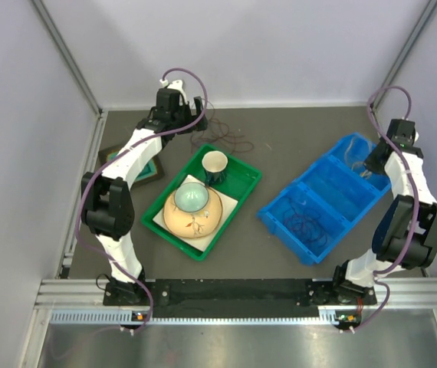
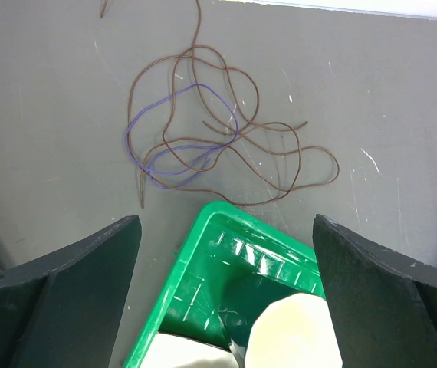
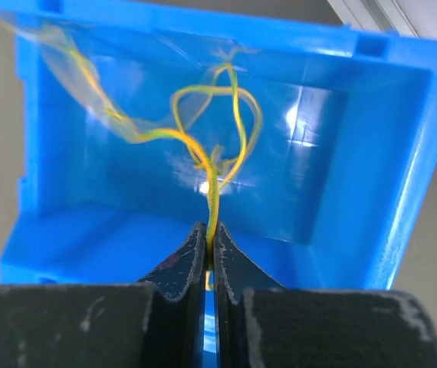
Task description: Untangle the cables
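Right fingers [image 3: 180,268] pinch yellow cable [image 3: 213,198] (looped); left fingers [image 2: 88,268] spread over brown-purple tangle [image 2: 226,134].

Green tray [image 1: 243,178] holds cup [image 1: 215,165], bowl [image 1: 191,198] and plate [image 1: 195,222]; blue bin [image 1: 327,193] sits apart.

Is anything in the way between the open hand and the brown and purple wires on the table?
Nothing visible lies on the brown and purple wires; they lie bare on the table. The left gripper hangs open near them. Only the corner of the green tray sits close beside them, not touching.
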`<state>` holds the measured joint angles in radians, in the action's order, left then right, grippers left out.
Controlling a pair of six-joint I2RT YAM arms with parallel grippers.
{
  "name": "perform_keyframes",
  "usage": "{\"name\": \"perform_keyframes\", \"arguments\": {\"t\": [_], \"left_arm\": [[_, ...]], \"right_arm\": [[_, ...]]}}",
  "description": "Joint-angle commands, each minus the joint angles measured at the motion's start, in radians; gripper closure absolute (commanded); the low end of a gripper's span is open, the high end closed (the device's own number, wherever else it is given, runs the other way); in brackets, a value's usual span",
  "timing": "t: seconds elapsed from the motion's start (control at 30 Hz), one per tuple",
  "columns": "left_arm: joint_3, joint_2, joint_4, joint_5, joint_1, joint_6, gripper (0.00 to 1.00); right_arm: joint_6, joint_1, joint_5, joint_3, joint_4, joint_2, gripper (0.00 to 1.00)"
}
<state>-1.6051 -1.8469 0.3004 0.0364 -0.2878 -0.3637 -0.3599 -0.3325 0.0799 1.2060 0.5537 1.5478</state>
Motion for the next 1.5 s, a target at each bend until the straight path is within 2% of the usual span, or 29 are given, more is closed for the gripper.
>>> {"name": "perform_keyframes", "arguments": {"t": [0.0, 0.2, 0.3, 0.37, 0.4, 0.47, 0.5, 0.6, 0.77, 1.2, 1.33, 1.47], "left_arm": [[-0.007, 0.061, -0.021, -0.004, -0.001, 0.009, 0.01], [0.002, 0.060, -0.023, 0.019, -0.001, -0.014, 0.01], [0.005, 0.061, -0.024, 0.013, -0.001, -0.015, 0.01], [0.002, 0.063, -0.026, 0.011, -0.001, -0.014, 0.01], [0.002, 0.063, -0.026, 0.010, -0.001, -0.015, 0.01], [0.002, 0.063, -0.027, 0.013, -0.001, -0.021, 0.01], [0.001, 0.061, -0.027, 0.011, -0.001, -0.023, 0.01], [-0.004, 0.054, -0.026, 0.016, -0.001, -0.037, 0.01], [0.004, 0.061, -0.023, 0.016, -0.001, -0.040, 0.01], [0.034, 0.048, -0.015, -0.004, -0.004, -0.040, 0.01], [0.053, 0.011, -0.015, -0.027, -0.017, -0.041, 0.01], [-0.042, -0.067, 0.038, -0.107, -0.017, -0.009, 0.01]], "right_arm": [[-0.008, 0.000, 0.063, -0.025, -0.043, -0.034, 1.00], [-0.024, 0.001, 0.147, -0.040, -0.041, -0.026, 1.00], [-0.037, 0.001, 0.129, -0.037, -0.035, -0.058, 0.98], [-0.043, 0.004, 0.107, -0.023, -0.035, -0.081, 0.87], [-0.045, 0.006, 0.098, -0.019, -0.031, -0.103, 0.75], [-0.047, 0.007, 0.052, 0.004, -0.029, -0.123, 0.66], [-0.054, 0.007, 0.041, 0.013, -0.028, -0.132, 0.51], [-0.062, 0.013, 0.018, 0.059, -0.009, -0.155, 0.38], [-0.067, 0.018, 0.000, 0.109, 0.018, -0.166, 0.36], [-0.053, 0.049, -0.078, 0.095, 0.003, -0.253, 0.36], [-0.047, 0.105, -0.141, 0.072, -0.029, -0.285, 0.35], [-0.036, 0.220, -0.155, 0.107, -0.037, -0.255, 0.35]]}}
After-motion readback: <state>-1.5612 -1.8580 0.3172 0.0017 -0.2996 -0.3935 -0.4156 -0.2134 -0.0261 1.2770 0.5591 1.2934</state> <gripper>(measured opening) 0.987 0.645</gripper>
